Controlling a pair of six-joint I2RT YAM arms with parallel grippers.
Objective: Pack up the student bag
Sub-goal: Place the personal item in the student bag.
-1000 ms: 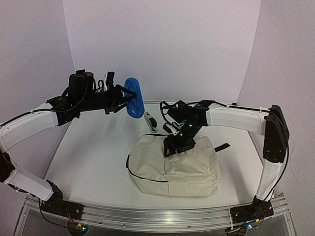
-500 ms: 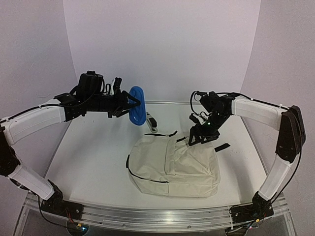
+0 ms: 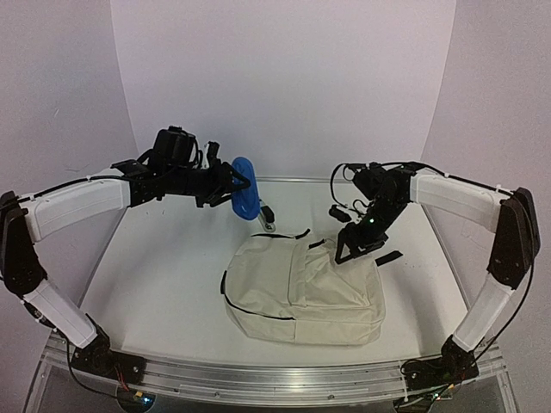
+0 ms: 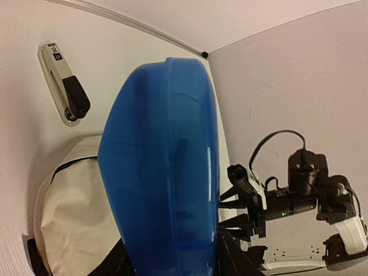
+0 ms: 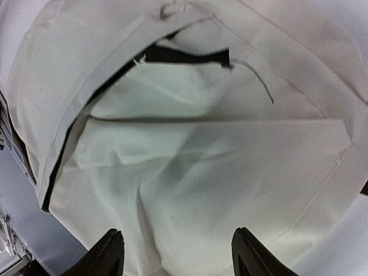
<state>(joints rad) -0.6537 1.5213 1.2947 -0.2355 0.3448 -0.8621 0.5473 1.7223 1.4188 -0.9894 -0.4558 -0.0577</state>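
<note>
The cream-beige student bag [image 3: 301,292] lies flat on the table, its black zipper line along the far edge. It also fills the right wrist view [image 5: 201,172]. My left gripper [image 3: 231,185] is shut on a blue plastic box [image 3: 244,196], held in the air above the table's far middle; the box [image 4: 167,172] fills the left wrist view. My right gripper [image 3: 351,249] is open and empty, just over the bag's far right corner, its fingertips [image 5: 109,250] spread above the fabric.
A grey and black stapler [image 3: 267,213] lies on the table beyond the bag, under the blue box; it also shows in the left wrist view [image 4: 64,92]. A black strap tab [image 3: 387,257] sticks out to the right of the bag.
My left gripper carried the blue box rightward and a little lower. My right gripper left the middle of the bag, moved to its far right corner and let the fabric settle.
</note>
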